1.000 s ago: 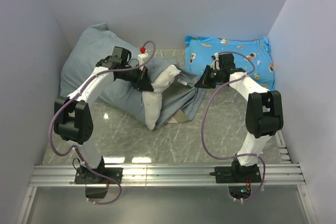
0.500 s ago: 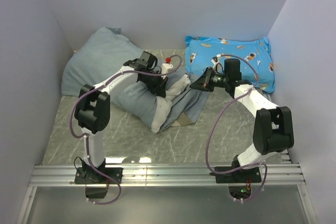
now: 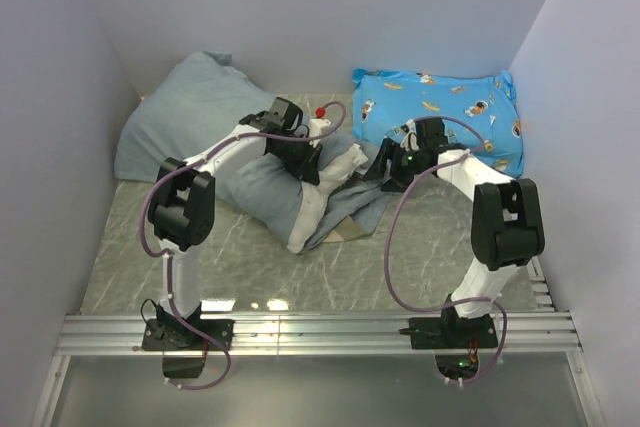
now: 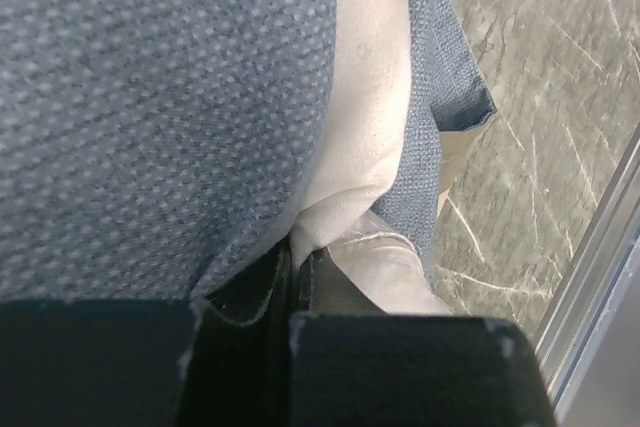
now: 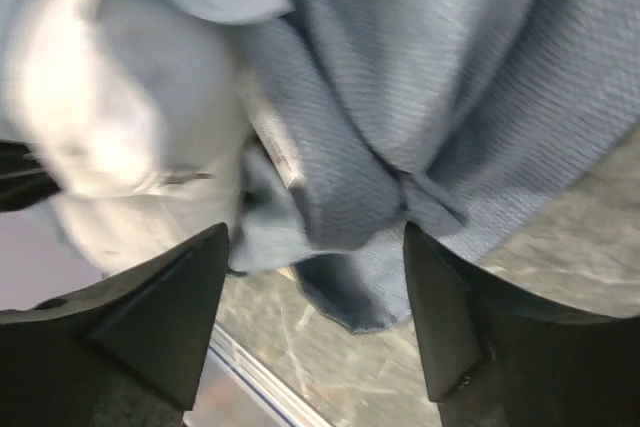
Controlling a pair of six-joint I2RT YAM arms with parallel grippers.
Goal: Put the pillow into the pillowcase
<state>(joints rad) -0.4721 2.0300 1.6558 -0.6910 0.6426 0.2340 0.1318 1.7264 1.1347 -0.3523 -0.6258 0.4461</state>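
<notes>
The grey-blue pillowcase (image 3: pixel 200 112) lies bunched at the back left, with the white pillow (image 3: pixel 308 209) partly inside it and one end sticking out of its mouth. My left gripper (image 3: pixel 306 163) is shut on a fold of the pillow (image 4: pixel 365 127), pinched between its fingers (image 4: pixel 330 292) right beside the pillowcase (image 4: pixel 150 97). My right gripper (image 3: pixel 379 169) stands open just right of the pillowcase's mouth. In the right wrist view the right gripper (image 5: pixel 315 317) holds nothing, and crumpled pillowcase (image 5: pixel 430 87) and pillow (image 5: pixel 120 117) lie ahead of it.
A bright blue cartoon-print cushion (image 3: pixel 440 112) lies at the back right, just behind the right arm. Walls close in on the left, back and right. A metal rail (image 3: pixel 320 332) runs along the near edge by the arm bases.
My right gripper has opened, let go of the pillowcase's edge and shifted slightly toward the near edge. The left arm swung right with the pillow a second ago and has since held still.
</notes>
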